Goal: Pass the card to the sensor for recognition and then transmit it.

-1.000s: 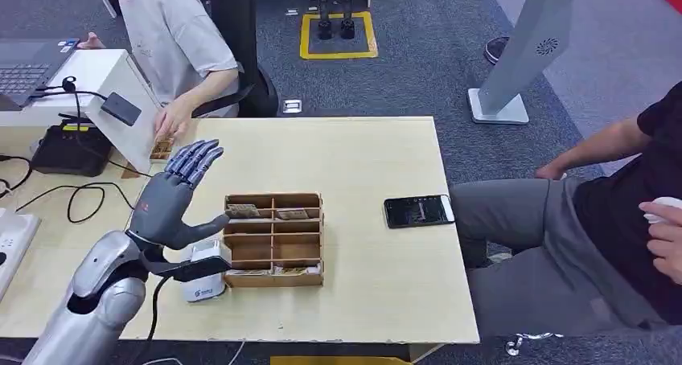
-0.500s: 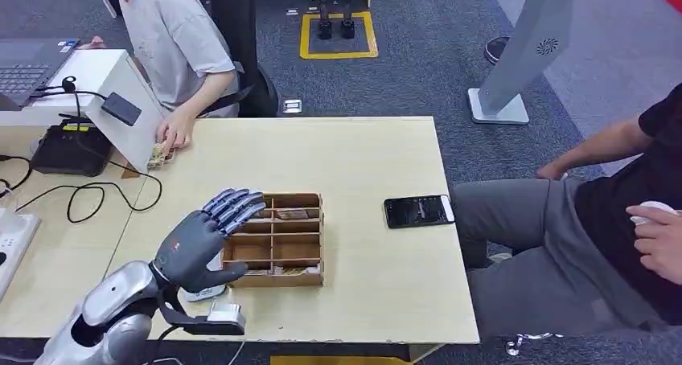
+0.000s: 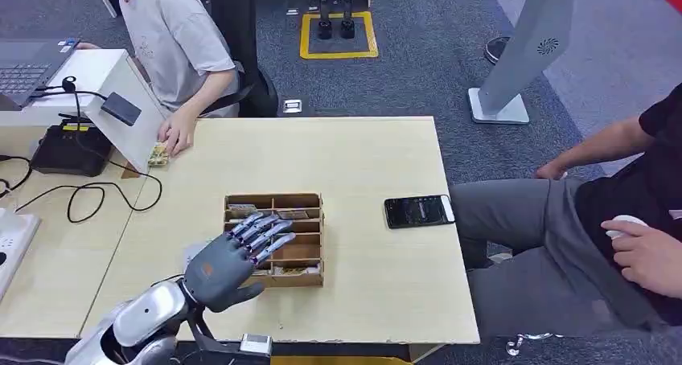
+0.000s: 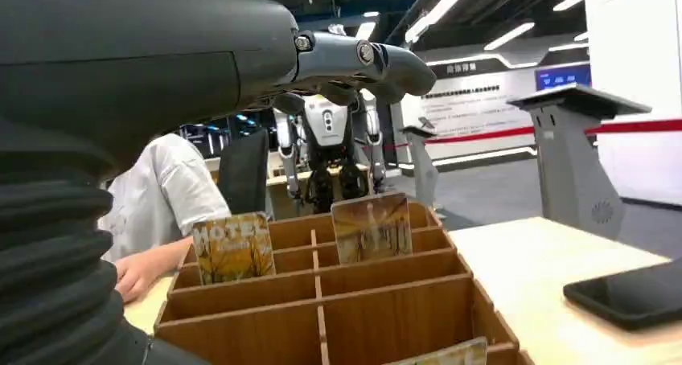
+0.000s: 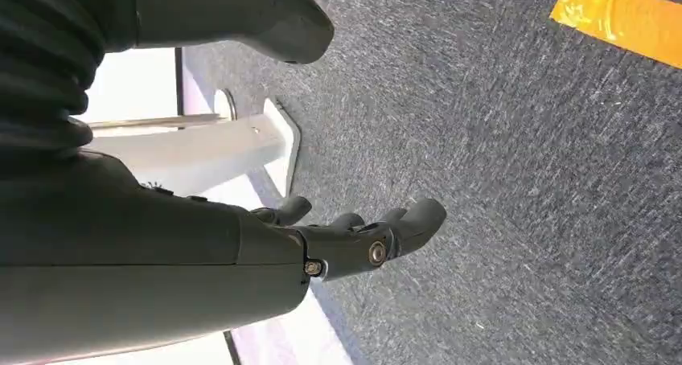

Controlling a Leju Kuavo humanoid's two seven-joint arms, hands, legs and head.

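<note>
So the left hand (image 3: 229, 256) is hovering over the near-left part of the wooden card box (image 3: 310, 278), fingers spread and nothing in it, palm down with the fingertips (image 3: 269, 228) pointing toward the far side. The cards it needs stand upright in the second row from the back, just ahead of those fingertips: from the wrist camera there's a yellow hotel card (image 4: 233, 247) off to the left and a second card (image 4: 371, 227) further right, both on edge with their faces toward the hand. Looks to me like the next move is a short reach forward and down onto a top edge. The right hand (image 5: 354, 240) hangs by the floor, fingers loosely apart, holding nothing, so the left one is clearly nearer.
</note>
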